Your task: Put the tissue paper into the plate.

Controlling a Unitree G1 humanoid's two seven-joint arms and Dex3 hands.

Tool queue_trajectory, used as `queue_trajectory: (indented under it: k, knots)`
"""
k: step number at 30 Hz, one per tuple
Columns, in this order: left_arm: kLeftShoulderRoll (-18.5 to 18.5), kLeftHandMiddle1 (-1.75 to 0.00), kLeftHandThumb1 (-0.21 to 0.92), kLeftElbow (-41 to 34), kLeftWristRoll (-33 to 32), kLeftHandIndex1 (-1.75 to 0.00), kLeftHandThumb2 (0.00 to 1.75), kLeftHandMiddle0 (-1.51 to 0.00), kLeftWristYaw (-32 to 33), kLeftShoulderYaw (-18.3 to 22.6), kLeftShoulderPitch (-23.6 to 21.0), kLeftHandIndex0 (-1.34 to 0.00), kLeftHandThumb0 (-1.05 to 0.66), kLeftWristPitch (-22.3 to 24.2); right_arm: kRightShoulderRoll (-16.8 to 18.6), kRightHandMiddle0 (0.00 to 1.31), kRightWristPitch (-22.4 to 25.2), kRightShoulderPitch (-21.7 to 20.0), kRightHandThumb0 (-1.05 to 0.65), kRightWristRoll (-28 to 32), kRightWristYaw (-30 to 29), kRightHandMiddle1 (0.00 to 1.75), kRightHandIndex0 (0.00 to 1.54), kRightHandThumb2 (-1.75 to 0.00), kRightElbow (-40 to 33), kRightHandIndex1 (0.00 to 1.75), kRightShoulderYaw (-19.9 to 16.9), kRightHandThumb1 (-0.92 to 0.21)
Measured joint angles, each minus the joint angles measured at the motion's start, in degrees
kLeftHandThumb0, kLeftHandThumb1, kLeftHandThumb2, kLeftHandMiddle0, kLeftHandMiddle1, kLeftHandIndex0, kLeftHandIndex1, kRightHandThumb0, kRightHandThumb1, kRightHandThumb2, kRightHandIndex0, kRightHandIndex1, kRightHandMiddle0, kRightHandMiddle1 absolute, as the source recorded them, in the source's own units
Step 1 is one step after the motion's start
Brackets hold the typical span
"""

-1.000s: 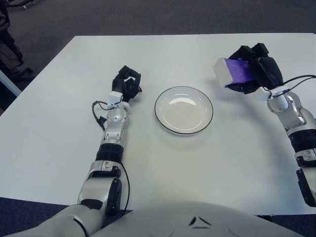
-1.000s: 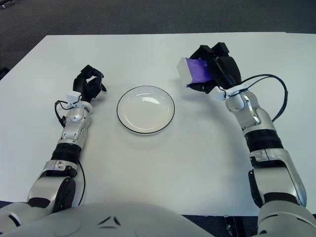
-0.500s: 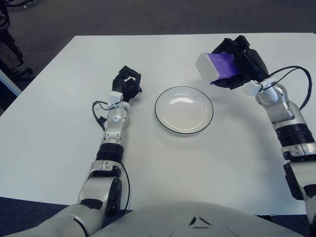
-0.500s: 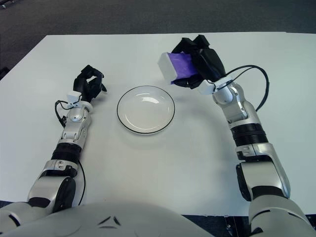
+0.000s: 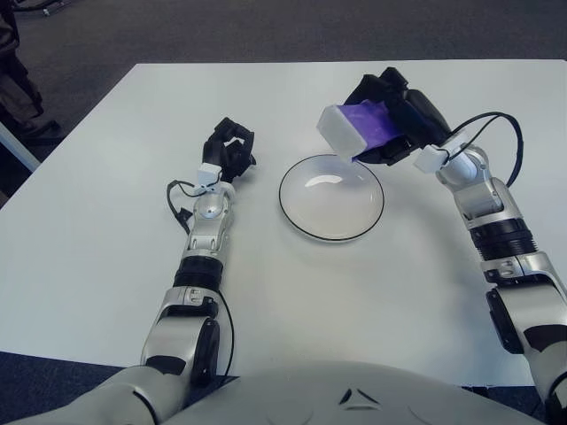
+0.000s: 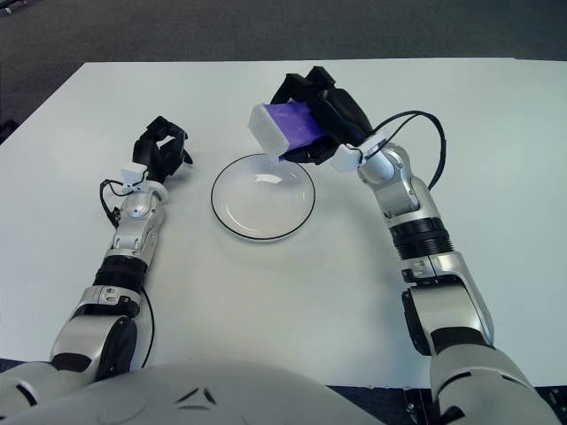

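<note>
Item: tissue pack (image 5: 359,130), purple and white, grasped in right hand (image 5: 403,126), held above the plate's (image 5: 331,197) far right rim. Left hand (image 5: 228,152), clenched and holding nothing, is held just above worktop (image 5: 106,230) left of the plate.

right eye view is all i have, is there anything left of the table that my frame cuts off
Observer: Yes. The left eye view shows a dark bulky shape on the floor past the far left corner of the table. I cannot tell what it is.
Operator: anything else over there
Observer: A pale slanted bar pokes in just below that shape, beside the table's left edge.
Operator: is either close to the hands
Observer: No. The left hand is held just above the table left of the plate, well apart from both. The right hand, holding the tissue pack over the plate's far right rim, is farther from them.
</note>
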Motion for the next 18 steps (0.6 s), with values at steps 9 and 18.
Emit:
queue_trajectory:
  k: [9,18]
  knots:
    - [-0.11,-1.75,0.92,-0.28,0.05,-1.75,0.34,-0.89,0.01,-0.14,0.01,-0.63,-0.34,0.0,0.47,0.51,-0.62,-0.23,0.0,0.68,5.72,1.62,0.59,-1.3,-0.18,1.75,2.06,-0.3]
    - [-0.21,-1.75,0.92,-0.45,0.08,-1.75,0.34,-0.89,0.01,-0.37,0.01,-0.63,-0.34,0.0,1.07,0.44,-5.55,-0.55,0.0,2.23,10.13,1.7,0.55,-1.29,1.75,1.74,4.09,-0.33]
